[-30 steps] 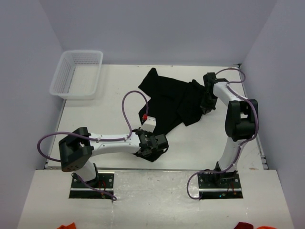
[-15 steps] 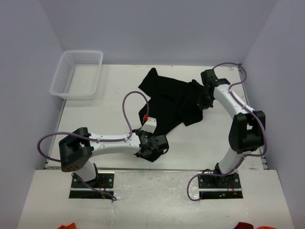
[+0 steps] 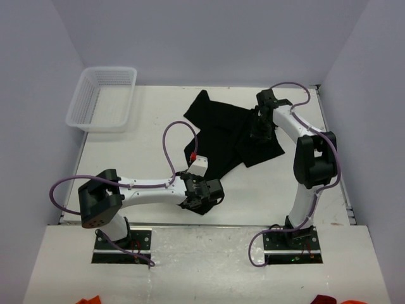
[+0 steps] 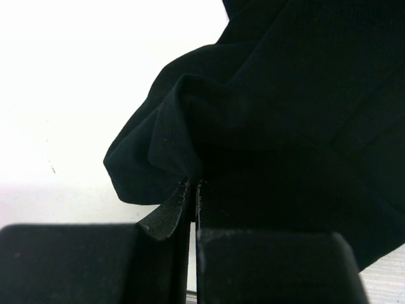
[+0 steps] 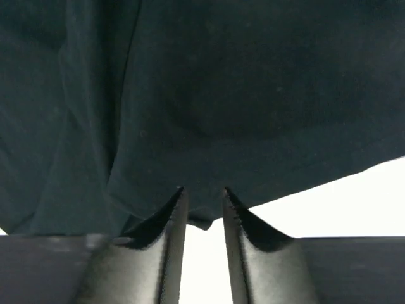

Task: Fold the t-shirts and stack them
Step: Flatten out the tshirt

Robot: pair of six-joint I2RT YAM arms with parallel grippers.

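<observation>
- One heap of black t-shirts (image 3: 221,136) lies crumpled at the middle of the table (image 3: 139,158), stretching from the far centre down toward the near edge. Whether it is a single garment or several cannot be told from the folds.
- One near corner of the cloth is bunched up into a ridge in the left wrist view, where the cloth (image 4: 285,95) fills most of the picture.
- Two grippers are at the heap, one at each end.
- The left gripper (image 3: 205,193) is at the near corner. Its fingers are pressed together (image 4: 192,183), with the fold of cloth pinched between the tips.
- The right gripper (image 3: 259,130) is over the far right part of the heap. Its fingers stand slightly apart (image 5: 202,193), clamped on nothing, with the cloth's edge (image 5: 221,95) just past the tips and white table showing through the gap.
- One white mesh basket (image 3: 95,125) sits at the far left corner, well apart from the cloth.
- Two purple cables (image 3: 297,85), one per arm, loop above the left arm (image 3: 171,136) and the right arm.
</observation>
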